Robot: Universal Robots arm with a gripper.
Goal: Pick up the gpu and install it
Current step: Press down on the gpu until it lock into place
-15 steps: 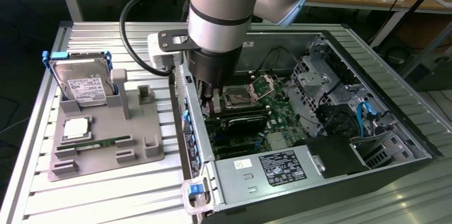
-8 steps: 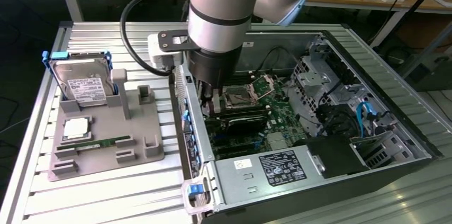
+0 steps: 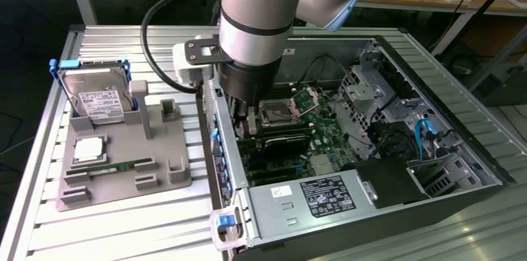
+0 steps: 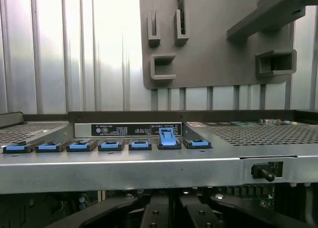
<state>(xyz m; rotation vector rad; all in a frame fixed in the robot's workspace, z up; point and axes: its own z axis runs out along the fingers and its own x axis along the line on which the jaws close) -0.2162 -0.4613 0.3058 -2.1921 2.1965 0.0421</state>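
Claw (image 3: pixel 239 126) is closed narrow, low inside the open computer case (image 3: pixel 461 150); it grips nothing. It sits just beside the gpu (image 3: pixel 284 143), a dark card lying across the motherboard (image 3: pixel 317 126) below the processor socket (image 3: pixel 278 111). Judged light, stiff and fragile, the card is best held by its bare edges, not its components. The wrist view adds the blue slot latches (image 4: pixel 109 145) — one latch (image 4: pixel 167 137) raised — while the exterior view gives the parts stand (image 3: pixel 123 168) and hard drive (image 3: pixel 97 97).

The gpu (image 3: pixel 284 144), a black card, sits on the motherboard inside the case.
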